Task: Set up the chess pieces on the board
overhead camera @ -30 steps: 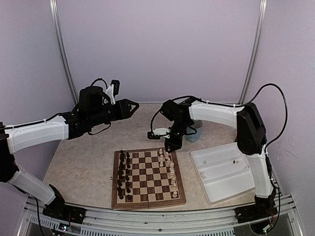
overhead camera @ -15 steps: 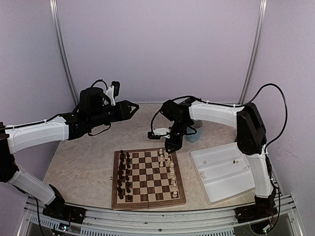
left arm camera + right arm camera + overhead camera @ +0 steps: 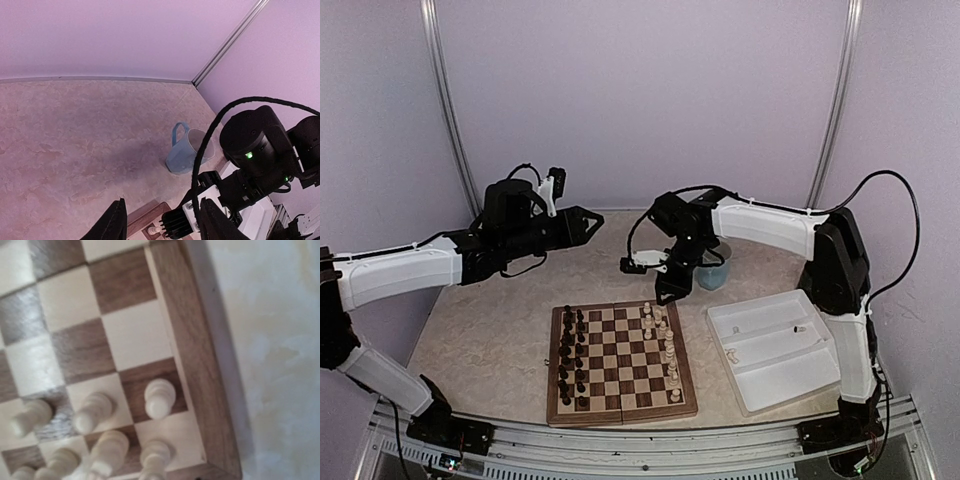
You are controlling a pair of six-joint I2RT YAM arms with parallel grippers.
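The left gripper [image 3: 592, 218] is hovering high over the far left of the table [image 3: 490, 320], and its fingers [image 3: 114, 224] are standing wide apart with nothing between them. The board [image 3: 620, 400] is lying below it and towards the near edge. Small dark pieces [image 3: 570, 355] are standing in two files along the board's left side, almost under this gripper's reach.

The chess pieces [image 3: 663, 340] are lining up in two files along the board's right side, directly beneath and nearward of the right gripper [image 3: 665, 292]. That gripper is hanging just above the board's far right corner; its wrist camera is looking straight down on the corner squares, the wooden border [image 3: 200, 365] and several cream pieces [image 3: 160, 397]. Its own fingers are not showing there, so I cannot tell whether they are wide or narrow.

Just right of and behind the right gripper, a pale blue mug [image 3: 712, 270] is standing upright; what it holds cannot be made out. Further right and nearer, a white tray [image 3: 815, 375] is lying on the table, carrying a few tiny pale bits [image 3: 798, 326] too small to identify.

The table is showing a mottled beige, stone-like top; lavender walls [image 3: 640, 100] are closing it in, with metal posts [image 3: 445, 110] rising at the back.
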